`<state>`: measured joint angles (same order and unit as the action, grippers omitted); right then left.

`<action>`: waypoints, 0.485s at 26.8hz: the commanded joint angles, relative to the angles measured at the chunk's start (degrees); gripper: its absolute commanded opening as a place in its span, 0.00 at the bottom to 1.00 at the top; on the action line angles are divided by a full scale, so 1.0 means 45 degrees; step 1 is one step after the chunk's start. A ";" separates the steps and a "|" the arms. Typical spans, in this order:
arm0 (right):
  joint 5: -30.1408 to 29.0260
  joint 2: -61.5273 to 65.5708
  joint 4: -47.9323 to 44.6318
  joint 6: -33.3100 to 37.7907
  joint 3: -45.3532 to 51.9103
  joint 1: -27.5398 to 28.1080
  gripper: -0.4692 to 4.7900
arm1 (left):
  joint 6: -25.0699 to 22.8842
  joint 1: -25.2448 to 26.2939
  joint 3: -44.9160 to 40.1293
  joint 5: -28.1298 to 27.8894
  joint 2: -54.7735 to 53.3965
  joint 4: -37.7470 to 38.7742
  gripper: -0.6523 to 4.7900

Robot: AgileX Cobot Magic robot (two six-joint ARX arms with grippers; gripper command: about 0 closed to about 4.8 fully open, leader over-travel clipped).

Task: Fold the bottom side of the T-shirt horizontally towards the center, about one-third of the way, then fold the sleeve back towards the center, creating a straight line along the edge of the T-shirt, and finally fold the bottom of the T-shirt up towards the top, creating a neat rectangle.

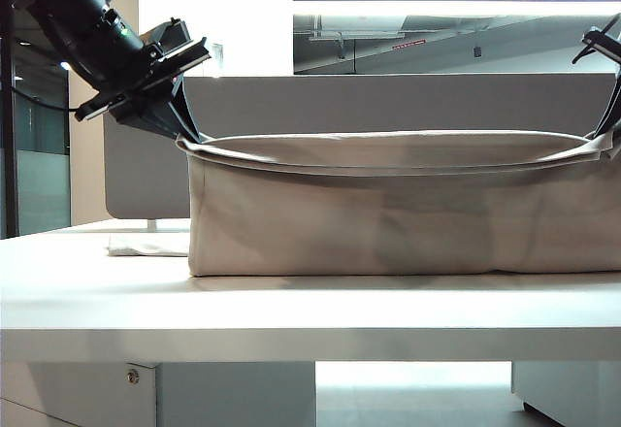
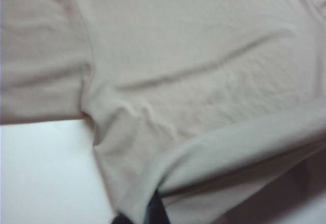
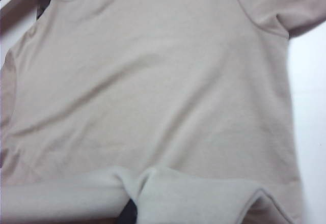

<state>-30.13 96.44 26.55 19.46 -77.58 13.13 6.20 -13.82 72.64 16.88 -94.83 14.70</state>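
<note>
Beige T-shirt (image 1: 388, 223) hem lifted, pinched by left gripper (image 1: 191, 136) and right gripper (image 1: 604, 141)

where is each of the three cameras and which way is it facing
Exterior: low at the desk's front edge, facing level across it; left gripper and right gripper hold the T-shirt's hem raised.
Left wrist: on the left arm, looking down at the shirt; only a dark fingertip shows, shut on the hem.
Right wrist: on the right arm, looking down at the shirt; a dark fingertip pinches the hem.
All three share the lifted hem.
</note>
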 commanded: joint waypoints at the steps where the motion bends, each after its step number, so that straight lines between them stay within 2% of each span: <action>1: 0.0457 -0.0044 0.0175 -0.0112 -0.0029 0.0000 0.09 | -0.0058 0.0039 0.0034 -0.0121 -0.0248 0.0413 0.11; 13: 0.0811 0.0306 0.0126 -0.0389 -0.0010 -0.0049 0.09 | -0.0092 0.0039 0.0029 -0.0087 -0.0782 0.0117 0.11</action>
<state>-27.40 97.78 28.42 18.04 -77.41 12.80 6.02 -13.82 72.64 17.17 -98.32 16.58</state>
